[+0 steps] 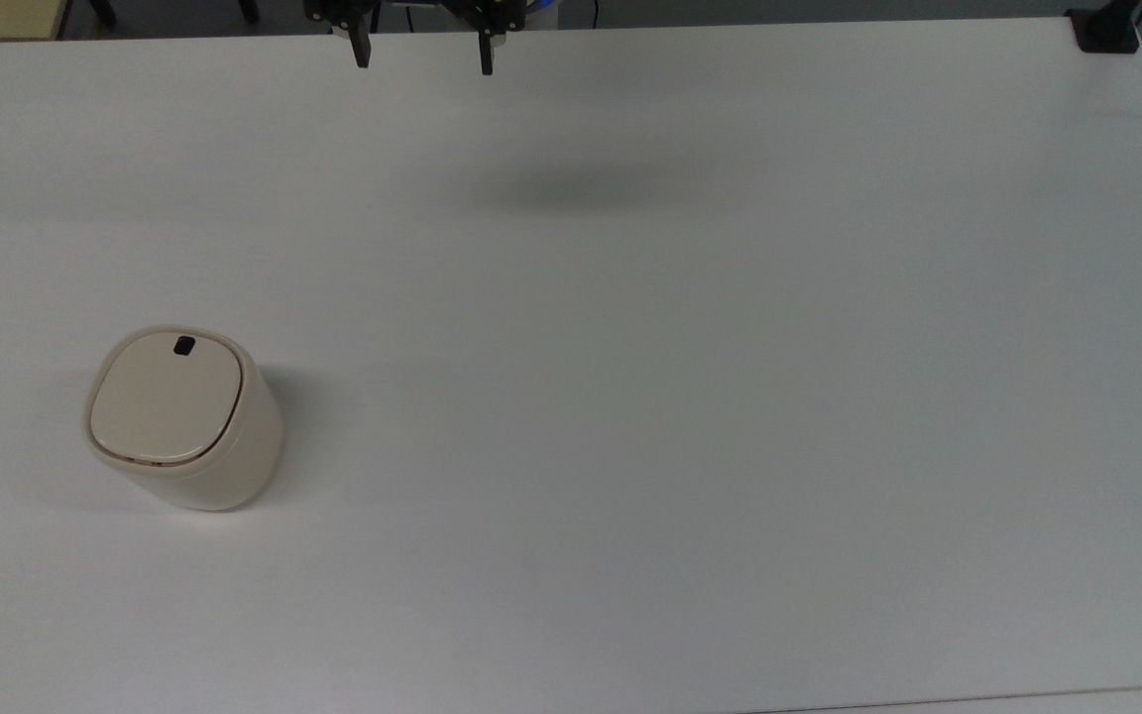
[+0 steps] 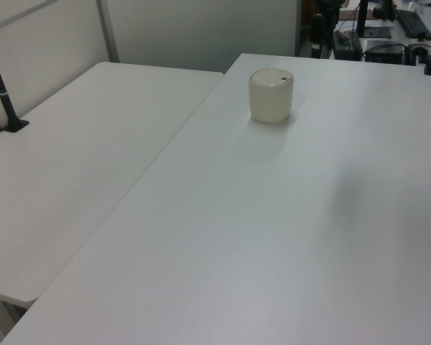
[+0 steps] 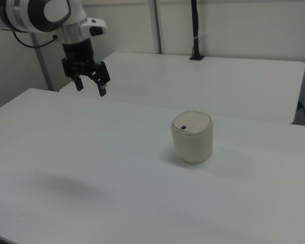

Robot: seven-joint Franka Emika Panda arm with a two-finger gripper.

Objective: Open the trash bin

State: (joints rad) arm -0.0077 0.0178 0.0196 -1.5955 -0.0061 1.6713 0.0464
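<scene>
Ok, trash bin (image 1: 184,418) sitting upright on the white table (image 1: 690,397), toward the top view's left, roughly mid-depth; in the right view it's right of centre (image 3: 192,137), in the left view near the far end (image 2: 271,95). Smooth cream plastic, matte-ish, rounded-square body w/ soft corners, walls straight. Lid (image 1: 166,399) flat and down, flush in its rim, thin dark seam round the edge, small black square mark (image 1: 184,345) near the edge on the lid's upper side in the top view. Bin throws a soft shadow to the top view's right. Table top is plain white, smooth, no texture to speak of; a second white table (image 2: 79,165) butts alongside it in the left view. Gripper (image 3: 91,86) up in the air at the right view's upper left, well apart from the bin, black fingers (image 3: 102,89) pointing down off a white arm (image 3: 40,12). Jaws spread wide, nothing btwn them, touching nothing. In the top view the two fingertips (image 1: 363,55) poke in at the top edge, gap btwn them clear (image 1: 423,59), and a blurry grey shadow (image 1: 571,188) lies on the table below.
</scene>
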